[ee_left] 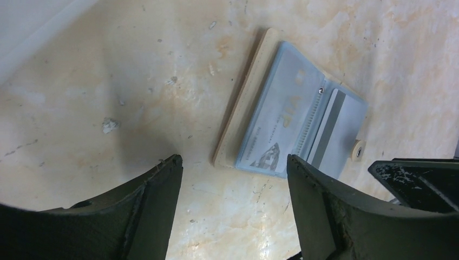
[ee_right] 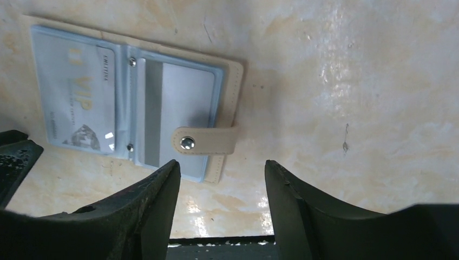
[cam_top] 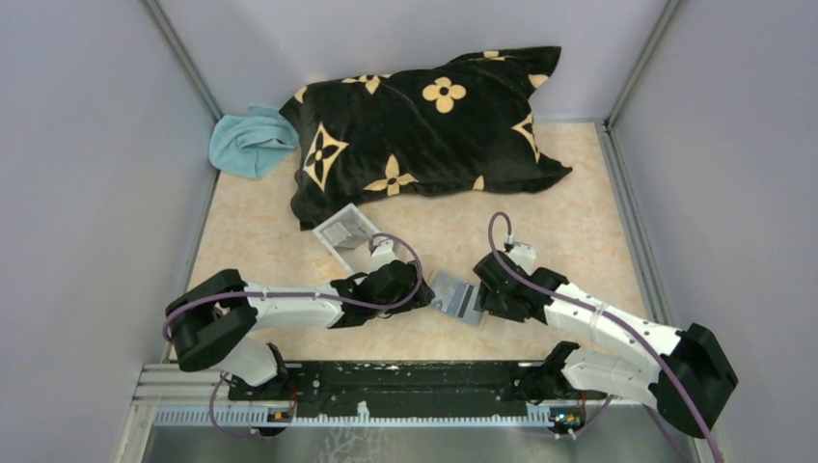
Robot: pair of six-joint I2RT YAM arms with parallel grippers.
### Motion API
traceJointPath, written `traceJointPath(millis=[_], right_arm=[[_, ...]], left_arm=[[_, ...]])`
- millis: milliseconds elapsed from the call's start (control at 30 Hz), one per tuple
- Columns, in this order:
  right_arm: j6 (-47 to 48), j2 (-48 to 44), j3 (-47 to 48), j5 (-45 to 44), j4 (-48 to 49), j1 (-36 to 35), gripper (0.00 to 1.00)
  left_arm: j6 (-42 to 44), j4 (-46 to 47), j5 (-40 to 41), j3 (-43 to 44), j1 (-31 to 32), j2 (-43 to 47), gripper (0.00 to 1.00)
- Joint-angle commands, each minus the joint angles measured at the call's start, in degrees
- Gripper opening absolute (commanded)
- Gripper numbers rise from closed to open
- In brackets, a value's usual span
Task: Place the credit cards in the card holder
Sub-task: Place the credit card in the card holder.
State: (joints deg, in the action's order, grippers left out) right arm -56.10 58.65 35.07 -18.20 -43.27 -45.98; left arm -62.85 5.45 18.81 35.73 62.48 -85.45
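The card holder [cam_top: 455, 297] lies open and flat on the table between my two grippers, tan rim [ee_left: 243, 108] outside and grey-blue pockets inside. A light blue credit card [ee_left: 276, 116] marked VIP sits in one pocket. A second card [ee_left: 335, 130] with a grey stripe sits in the other. In the right wrist view the holder [ee_right: 230, 97] shows the VIP card [ee_right: 76, 103], the striped card [ee_right: 178, 103] and the snap tab [ee_right: 205, 142]. My left gripper [ee_left: 234, 162] [cam_top: 420, 289] hangs open just short of the holder, nothing between its fingers. The right gripper [ee_right: 221, 163] [cam_top: 482, 289] is open and empty beside the tab.
An open white box [cam_top: 347, 234] lies just beyond the left gripper. A black pillow with tan flowers [cam_top: 424, 125] fills the back, a light blue cloth [cam_top: 249, 143] at its left. Grey walls close both sides. A black rail [cam_top: 405, 381] runs along the near edge.
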Motion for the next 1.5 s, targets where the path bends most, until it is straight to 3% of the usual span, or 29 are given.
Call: traceJointPath(millis=[0, 267, 800, 1133, 1467], right_arm=[[-4.0, -2.7, -3.0, 2.4, 2.8, -0.7, 0.6], [-6.9, -6.0, -8.2, 4.5, 7.5, -0.7, 0.6], [-10.7, -4.5, -14.6, 5.3, 16.4, -0.7, 0.6], [-9.4, -15.0, -15.0, 3.4, 18.2, -0.7, 0.58], [-6.8, -14.4, -10.5, 3.2, 17.8, -0.7, 0.57]], left_arm=[[3.7, -3.7, -2.7, 3.0, -0.2, -2.9, 0.77], [6.8, -12.1, -4.1, 10.0, -0.2, -9.4, 0.73], [8.3, -13.0, -7.2, 11.0, -0.4, -13.7, 0.45], [8.9, -13.7, -9.4, 10.7, -0.5, -14.6, 0.4], [9.0, -13.8, -11.4, 11.3, -0.4, -15.9, 0.38]])
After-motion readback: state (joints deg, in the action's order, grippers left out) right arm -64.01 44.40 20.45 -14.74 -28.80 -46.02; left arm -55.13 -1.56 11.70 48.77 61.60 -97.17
